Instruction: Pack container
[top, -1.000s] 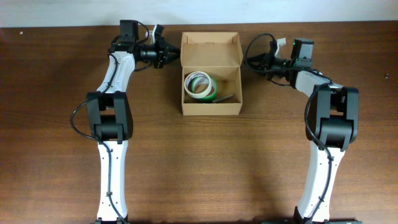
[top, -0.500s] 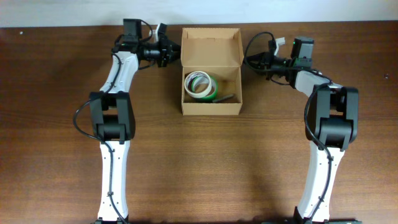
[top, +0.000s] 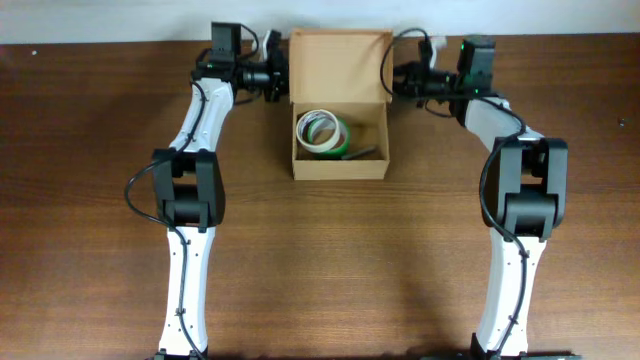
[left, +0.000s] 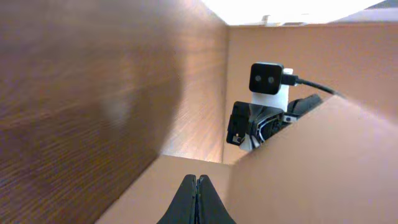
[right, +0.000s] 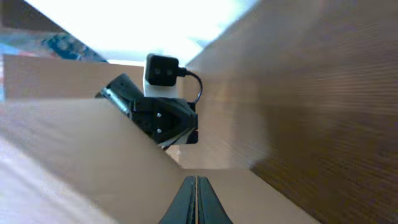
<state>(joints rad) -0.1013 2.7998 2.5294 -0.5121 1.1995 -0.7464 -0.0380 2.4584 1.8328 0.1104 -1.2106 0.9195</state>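
Note:
The container (top: 340, 171), a tan cardboard box, stands open at the back middle of the table. Its hinged lid (top: 338, 58) rises at the far side. Inside lie white and green tape rolls (top: 320, 132) and a dark pen-like thing (top: 362, 153). My left gripper (top: 283, 78) is shut, its tips against the lid's left side. In the left wrist view the shut fingers (left: 196, 180) lie on cardboard (left: 298, 168). My right gripper (top: 392, 80) is shut against the lid's right side. In the right wrist view its fingers (right: 196, 180) rest on cardboard (right: 74, 162).
Dark wooden table (top: 100, 200) all around the box. Each wrist view shows the other arm's camera over the lid: the right arm's (left: 267, 78) and the left arm's (right: 163, 71). The table's far edge runs just behind the box.
Both grippers have moved inward and back to the lid's two sides. The left gripper has stayed shut. The lid now stands more upright.

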